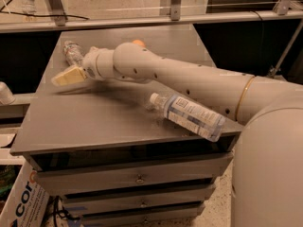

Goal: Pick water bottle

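Note:
The water bottle (72, 52), small, clear and crinkled, lies on the grey cabinet top (94, 122) near its far left corner. My gripper (66, 76), cream-coloured at the end of the white arm (189, 79), hovers low over the left side of the top. It sits just in front of the bottle and slightly to its right, its open fingers around the bottle's near end. The arm reaches in from the right and hides part of the top behind it.
A bigger clear bottle with a white-and-blue label (189, 115) lies on its side near the front right edge. An orange ball (138, 42) peeks over the arm at the back. A metal rail (142, 20) runs behind. A cardboard box (19, 207) stands on the floor at left.

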You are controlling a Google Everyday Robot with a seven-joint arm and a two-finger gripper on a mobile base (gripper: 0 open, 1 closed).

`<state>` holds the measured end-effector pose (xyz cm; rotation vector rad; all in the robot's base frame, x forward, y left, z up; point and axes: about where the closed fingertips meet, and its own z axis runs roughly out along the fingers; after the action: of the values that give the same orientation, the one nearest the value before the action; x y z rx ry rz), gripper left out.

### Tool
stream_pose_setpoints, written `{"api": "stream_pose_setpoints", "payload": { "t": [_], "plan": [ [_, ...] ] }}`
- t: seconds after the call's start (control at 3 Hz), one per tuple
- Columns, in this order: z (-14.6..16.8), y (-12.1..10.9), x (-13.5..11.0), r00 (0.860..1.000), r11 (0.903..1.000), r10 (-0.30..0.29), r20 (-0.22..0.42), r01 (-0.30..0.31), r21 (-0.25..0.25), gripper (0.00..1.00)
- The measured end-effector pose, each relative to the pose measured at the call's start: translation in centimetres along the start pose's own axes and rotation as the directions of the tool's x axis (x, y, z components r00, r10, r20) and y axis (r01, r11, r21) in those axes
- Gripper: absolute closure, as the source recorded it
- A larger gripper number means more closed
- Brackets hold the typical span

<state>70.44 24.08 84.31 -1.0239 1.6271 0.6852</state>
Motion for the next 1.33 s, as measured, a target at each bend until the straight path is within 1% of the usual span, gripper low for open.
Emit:
{"api": "stream_pose_setpoints", "payload": {
  "t": [0.33,0.67,1.33],
  "plan": [
    [0.4,0.4,0.9,0.999,1.0000,-0.008,-0.031,0.008,-0.001,0.18],
    [0.4,0.6,1.4,0.999,0.9999,-0.014,-0.048,0.014,0.004,0.41],
    [-0.9,0.4,2.0,0.998,0.9993,-0.022,-0.061,0.024,0.030,0.87]
  ]
}}
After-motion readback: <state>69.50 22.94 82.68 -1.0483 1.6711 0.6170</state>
